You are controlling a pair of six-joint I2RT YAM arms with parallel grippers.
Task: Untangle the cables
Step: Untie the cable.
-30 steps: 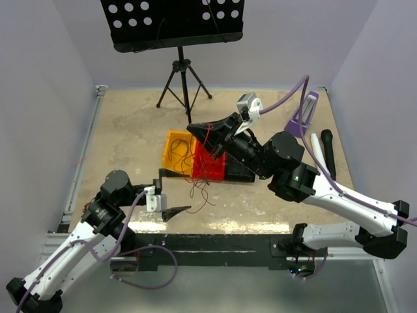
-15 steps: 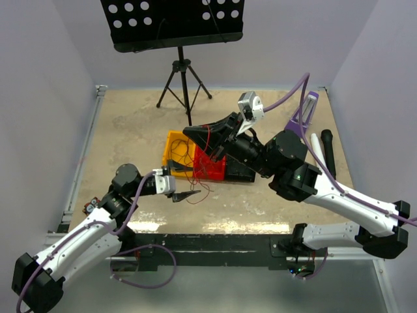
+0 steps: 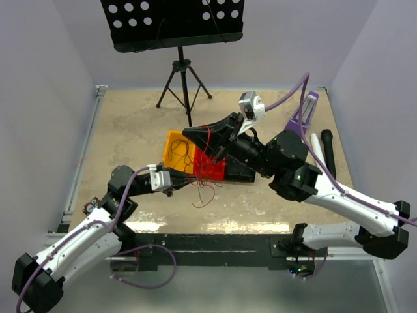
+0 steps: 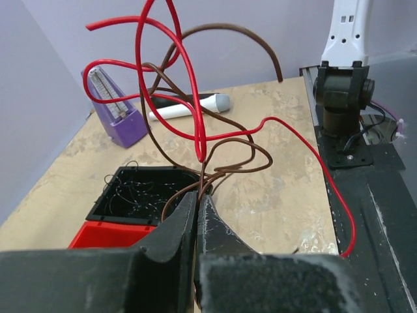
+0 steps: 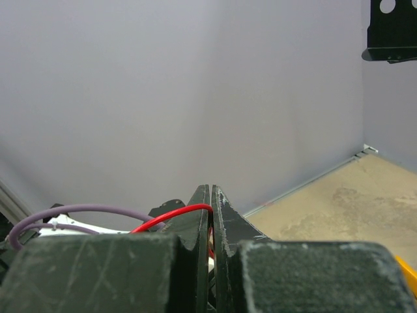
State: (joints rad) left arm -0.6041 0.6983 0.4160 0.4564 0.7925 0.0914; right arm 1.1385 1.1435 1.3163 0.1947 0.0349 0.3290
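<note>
Between the pressed-together fingers of the left gripper (image 4: pixel 197 201) the brown cable is clamped. Thin brown strands rise out of the seam at the fingertips and fan into several loose loops above it. Two colours show in the left wrist view, but the loops cross too often for the strands to be counted. One red strand swings out to the side and curves down over the dark edge of the table.

From above, the same clump hangs as a small scribble of loops just off the left gripper's tips, near the front of the bins, with some loops trailing onto the table (image 3: pixel 130 130).

The right gripper (image 5: pixel 210 190) is also clenched, its two fingers meeting with no gap. A single red strand comes out of the seam and bends away to the left in its own wrist view. In the overhead view this gripper is held above the bins, and a red strand drops from it toward them.

Three small bins sit side by side on the table: one yellow bin (image 3: pixel 174 138), one red bin (image 3: pixel 218 171) and one black bin (image 4: pixel 102 194). The black one has fine wires lying in it.

Farther out stand one purple metronome (image 4: pixel 117 111) and one white cylinder (image 4: pixel 186 107) lying flat beside it. One black music stand (image 3: pixel 176 23) on a tripod stands at the back wall.
</note>
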